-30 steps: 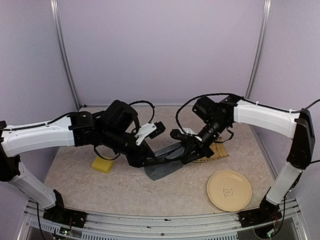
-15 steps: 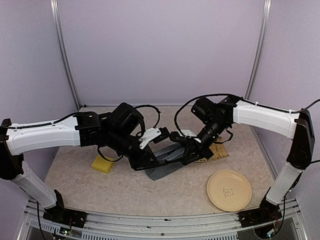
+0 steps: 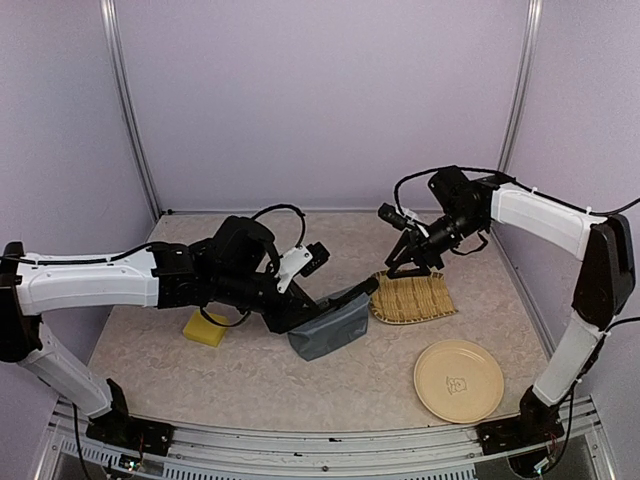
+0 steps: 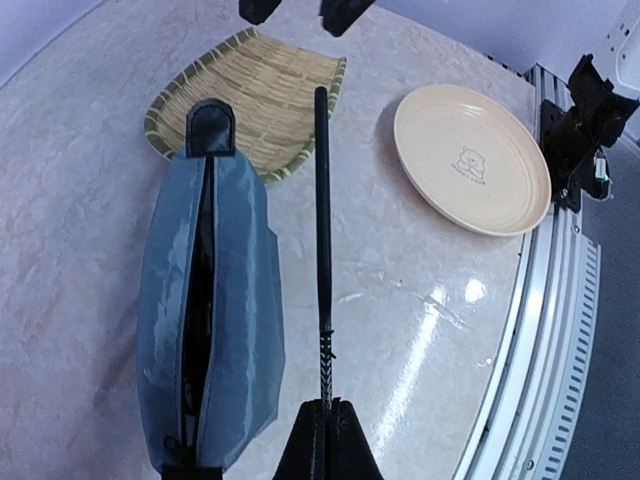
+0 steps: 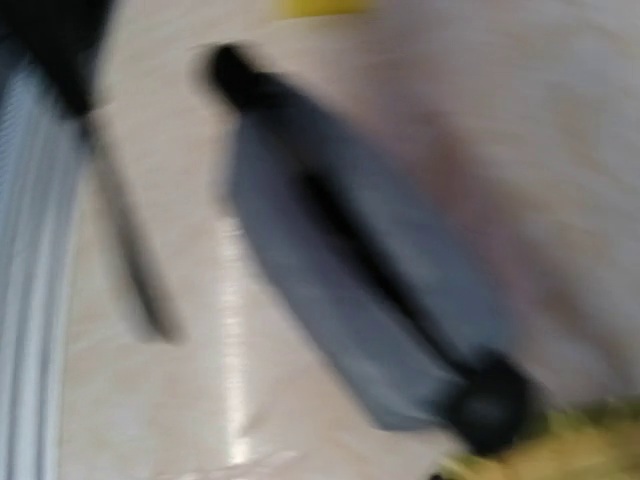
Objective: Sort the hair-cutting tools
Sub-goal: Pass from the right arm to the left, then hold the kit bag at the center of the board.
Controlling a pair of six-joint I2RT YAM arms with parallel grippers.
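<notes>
L arm [image 3: 90, 280] up high, tool [image 4: 326, 425] pinching comb [image 4: 322, 250]; R arm [image 3: 535, 215] up high.

black comb [image 4: 322, 250], grey-blue pouch [image 4: 235, 320], straw-coloured woven tray [image 4: 260, 95], cream plate [image 4: 430, 110], yellow sponge [image 3: 205, 328]

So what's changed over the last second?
The left gripper closed on the comb beside the pouch. The right gripper opened and pulled back toward the far right, uncovering the tray. The sponge and plate stayed put.
</notes>
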